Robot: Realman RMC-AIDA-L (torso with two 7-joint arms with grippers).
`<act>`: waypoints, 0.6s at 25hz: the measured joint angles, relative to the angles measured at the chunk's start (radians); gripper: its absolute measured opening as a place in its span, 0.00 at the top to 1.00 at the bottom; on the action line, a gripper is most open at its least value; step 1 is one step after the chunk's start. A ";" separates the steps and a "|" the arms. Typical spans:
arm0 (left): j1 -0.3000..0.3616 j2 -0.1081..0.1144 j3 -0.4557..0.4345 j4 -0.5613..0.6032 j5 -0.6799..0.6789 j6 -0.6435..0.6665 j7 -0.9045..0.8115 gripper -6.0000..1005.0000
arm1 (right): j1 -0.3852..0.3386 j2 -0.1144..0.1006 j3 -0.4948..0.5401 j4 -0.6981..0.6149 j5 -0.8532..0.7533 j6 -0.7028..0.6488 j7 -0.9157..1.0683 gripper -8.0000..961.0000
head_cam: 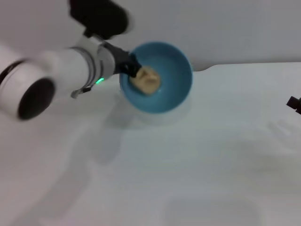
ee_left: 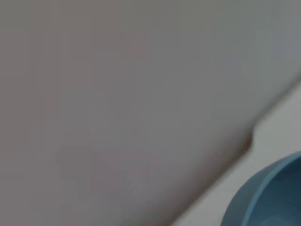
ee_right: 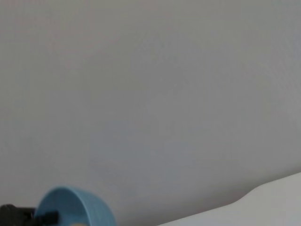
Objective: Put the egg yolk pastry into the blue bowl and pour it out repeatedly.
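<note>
Blue bowl [head_cam: 160, 96] tilted, rim pinched by left end effector [head_cam: 130, 67]; egg yolk pastry [head_cam: 146, 79] inside.

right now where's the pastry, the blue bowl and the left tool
egg yolk pastry [head_cam: 146, 80], head view, middle of its tan top.
blue bowl [head_cam: 176, 94], head view, bare inner wall right of the pastry.
left tool [head_cam: 133, 67], head view, dark tip at the bowl's left rim.

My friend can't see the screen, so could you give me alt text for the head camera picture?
A light blue bowl, lifted and tipped toward the camera, holds a pale egg yolk pastry inside. The robot's left tool grips the bowl's rim over a white table. Only a dark tip of the right tool shows at the edge.
</note>
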 joint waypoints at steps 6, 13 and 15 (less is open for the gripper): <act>0.177 -0.005 0.003 -0.007 -0.002 0.332 0.072 0.98 | -0.003 0.000 0.000 0.001 -0.001 0.005 -0.001 0.51; 0.323 -0.009 0.105 -0.001 -0.003 0.619 0.183 0.98 | 0.010 -0.004 -0.001 0.003 -0.002 0.019 -0.002 0.51; 0.361 -0.012 0.156 0.014 -0.003 0.731 0.239 0.98 | 0.011 -0.005 -0.003 0.003 -0.002 0.027 -0.002 0.51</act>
